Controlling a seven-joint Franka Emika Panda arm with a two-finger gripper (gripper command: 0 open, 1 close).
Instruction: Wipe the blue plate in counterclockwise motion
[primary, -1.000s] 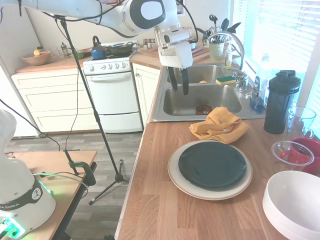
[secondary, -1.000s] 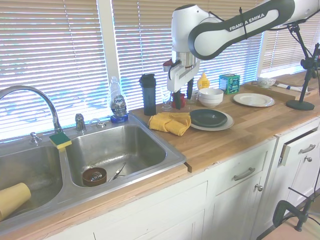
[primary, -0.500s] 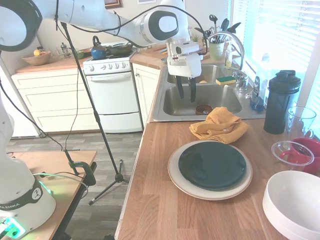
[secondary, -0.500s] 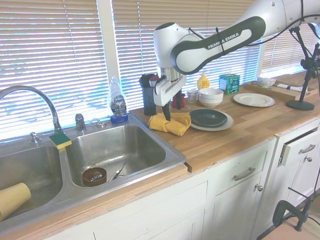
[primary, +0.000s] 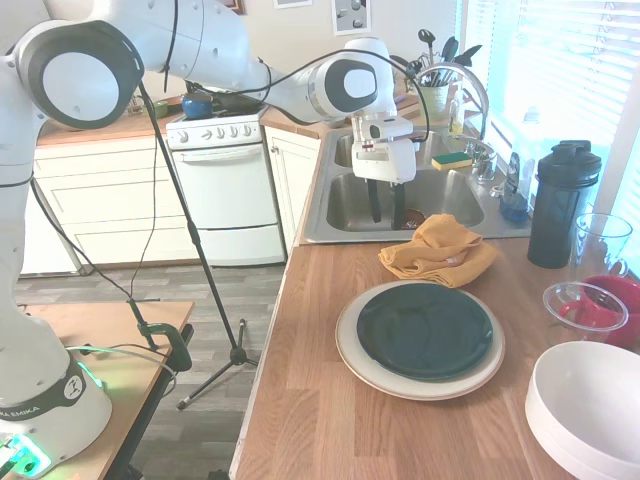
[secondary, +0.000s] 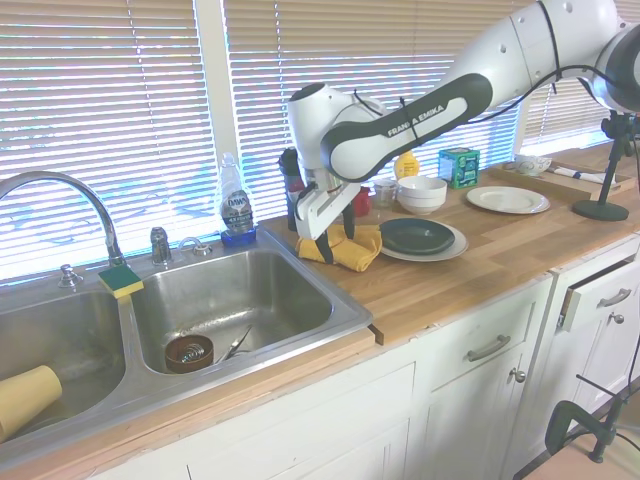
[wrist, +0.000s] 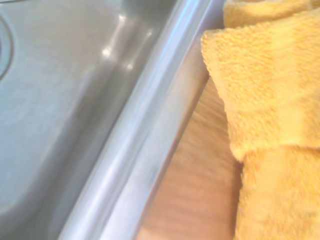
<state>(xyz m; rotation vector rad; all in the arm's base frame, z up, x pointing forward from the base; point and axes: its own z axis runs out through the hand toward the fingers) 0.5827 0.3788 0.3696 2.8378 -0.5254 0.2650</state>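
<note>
The long wooden bench (primary: 330, 400) runs along the window. A shiny metal sink (secondary: 230, 300) is set into it. The white robot arm (secondary: 420, 100) reaches across and bends down near the sink's edge.

A big cream plate (primary: 350, 350) lies on the bench. The blue plate (primary: 425, 328) sits right on top of it, flat and bare. It is dark and shiny. In the other side view the blue plate (secondary: 417, 235) is well apart from the sink.

A yellow cloth (primary: 438, 250) lies crumpled on the bench, between the sink and the plates. It is just beside the cream plate. In the wrist view the yellow cloth (wrist: 270, 100) lies close to the sink's silver rim (wrist: 150, 135), with a strip of wood between them.

The hand (primary: 386, 208) hangs over the sink's near edge, just beside the cloth. Its two dark fingers (primary: 375, 205) point down with a gap between them, and they hold nothing.

White bowls (primary: 590, 410) stand on the bench by the plates. A dark bottle (primary: 560, 205) stands by the window. A small green and yellow sponge (secondary: 120, 280) rests on the strip between the two sink tubs.
</note>
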